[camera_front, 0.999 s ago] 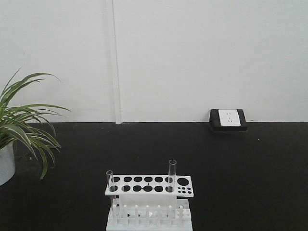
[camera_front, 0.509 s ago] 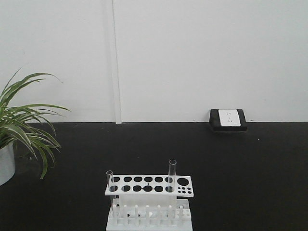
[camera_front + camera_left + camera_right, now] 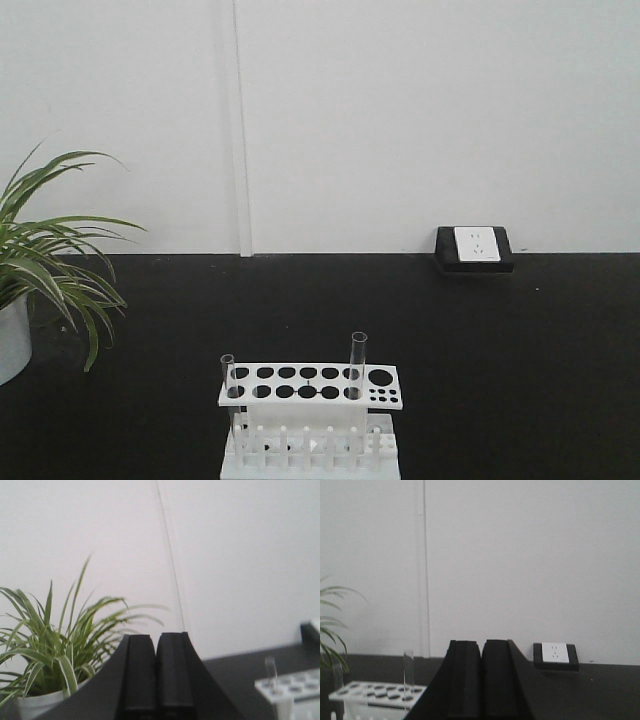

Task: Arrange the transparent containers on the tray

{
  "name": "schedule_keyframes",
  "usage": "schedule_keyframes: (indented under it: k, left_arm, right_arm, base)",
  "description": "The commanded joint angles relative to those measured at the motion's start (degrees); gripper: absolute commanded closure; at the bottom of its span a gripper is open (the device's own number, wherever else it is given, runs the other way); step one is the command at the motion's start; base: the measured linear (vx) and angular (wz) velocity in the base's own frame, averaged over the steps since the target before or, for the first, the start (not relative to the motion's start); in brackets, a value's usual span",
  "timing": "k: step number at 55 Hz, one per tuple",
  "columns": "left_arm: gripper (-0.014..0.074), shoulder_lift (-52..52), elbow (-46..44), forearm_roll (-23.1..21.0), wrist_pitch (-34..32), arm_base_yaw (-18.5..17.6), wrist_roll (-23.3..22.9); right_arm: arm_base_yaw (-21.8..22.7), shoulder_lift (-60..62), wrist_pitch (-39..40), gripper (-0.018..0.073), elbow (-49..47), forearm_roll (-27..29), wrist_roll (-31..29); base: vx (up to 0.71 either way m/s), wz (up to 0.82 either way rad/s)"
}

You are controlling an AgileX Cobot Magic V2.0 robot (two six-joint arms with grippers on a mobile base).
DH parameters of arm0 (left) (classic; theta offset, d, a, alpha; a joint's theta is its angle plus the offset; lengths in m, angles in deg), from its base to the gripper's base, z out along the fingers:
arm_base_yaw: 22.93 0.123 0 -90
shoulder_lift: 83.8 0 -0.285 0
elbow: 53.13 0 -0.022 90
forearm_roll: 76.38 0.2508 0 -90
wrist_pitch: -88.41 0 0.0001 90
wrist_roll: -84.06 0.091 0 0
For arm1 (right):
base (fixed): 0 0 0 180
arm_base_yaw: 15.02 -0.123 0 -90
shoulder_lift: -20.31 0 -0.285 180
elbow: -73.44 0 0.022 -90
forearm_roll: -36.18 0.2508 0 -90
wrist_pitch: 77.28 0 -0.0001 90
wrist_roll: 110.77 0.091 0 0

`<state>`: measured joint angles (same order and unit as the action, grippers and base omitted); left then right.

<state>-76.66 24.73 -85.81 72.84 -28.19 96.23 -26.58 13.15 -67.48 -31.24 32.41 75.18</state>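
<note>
Two transparent containers stand upright in a white holed rack (image 3: pixel 311 387) at the bottom middle of the front view: a short-showing tube (image 3: pixel 228 378) at the rack's left end and a taller tube (image 3: pixel 358 358) toward its right. The left wrist view catches one tube (image 3: pixel 270 672) at its right edge; the right wrist view shows two (image 3: pixel 408 672) left of the fingers. My left gripper (image 3: pixel 156 642) is shut, pads together with nothing between them. My right gripper (image 3: pixel 482 647) is likewise shut and empty. Neither gripper touches the rack. The tray is the white holed rack.
A potted spider plant (image 3: pixel 45 255) in a white pot stands at the left on the black tabletop (image 3: pixel 480 360). A black-framed white power socket (image 3: pixel 475 247) sits against the white back wall at the right.
</note>
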Motion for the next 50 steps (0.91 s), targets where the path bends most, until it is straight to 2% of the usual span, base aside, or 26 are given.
schedule_keyframes:
  k: [1,8,12,20,33,42,50]
  left_arm:
    - [0.0594,-0.1,-6.8,-1.4,-4.6,0.1,-2.9]
    - [0.0594,8.3,-22.4,-1.1,6.3,0.1,2.8]
    - [0.0594,15.6,-29.9,-1.2,8.2,0.1,3.8]
    - [0.0594,32.3,-42.7,-1.6,9.7,0.1,3.7]
    - [0.0594,50.5,-50.9,-1.6,10.0,0.1,2.8]
    - [0.0589,55.7,-51.3,-1.6,8.6,0.1,2.2]
    - [0.0536,56.3,-51.3,-1.6,9.0,0.1,2.2]
  right_arm:
    - [0.2,-0.2,2.6,0.0571,-9.1,2.8,-1.6]
    - [0.2,-7.6,-2.7,0.0571,-23.8,2.7,-9.7]
    - [0.2,-13.9,-5.3,0.0571,-30.4,2.7,-13.2]
    - [0.2,-28.3,-4.7,0.0571,-39.6,2.7,-13.5]
    - [0.2,-44.2,-0.2,0.0571,-42.7,4.3,-13.2]
    - [0.2,-51.0,1.1,0.0559,-42.7,5.1,-12.8]
    - [0.2,-52.6,1.0,0.0479,-42.7,5.2,-10.6]
  base:
    - [0.00,0.00]
    - [0.00,0.00]
    - [0.00,0.00]
    - [0.00,0.00]
    - [0.00,0.00]
    - [0.00,0.00]
    - [0.00,0.00]
